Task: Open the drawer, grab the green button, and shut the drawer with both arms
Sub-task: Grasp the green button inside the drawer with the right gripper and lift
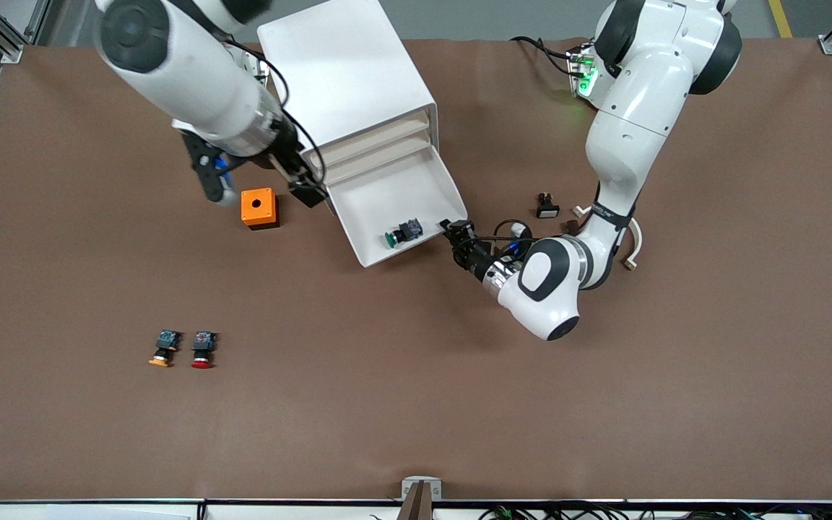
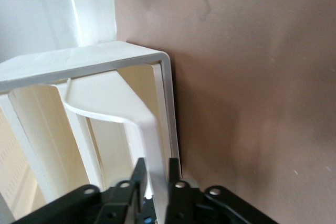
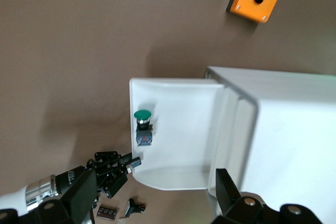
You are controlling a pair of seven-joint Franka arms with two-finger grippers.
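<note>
My left end effector (image 1: 451,227) is at the front corner of the drawer (image 1: 387,195), its fingers (image 2: 137,174) opening around the thin front wall to let go at the end toward my left arm; the drawer stands pulled well out of the cabinet (image 1: 347,79). So I judge the opening step done and the taking step in hand. The button (image 1: 403,232) lies on its side on the drawer floor, close to the front wall, green cap pointing toward my right arm's end of the worktop (image 1: 416,404). My right end effector (image 3: 152,192) hangs above the cabinet, spread wide and empty, looking down on the tray. Next it must come down into the drawer, square its fingers across the button's black barrel, and close without bumping the drawer walls, while my left lets go of the drawer and draws back.
</note>
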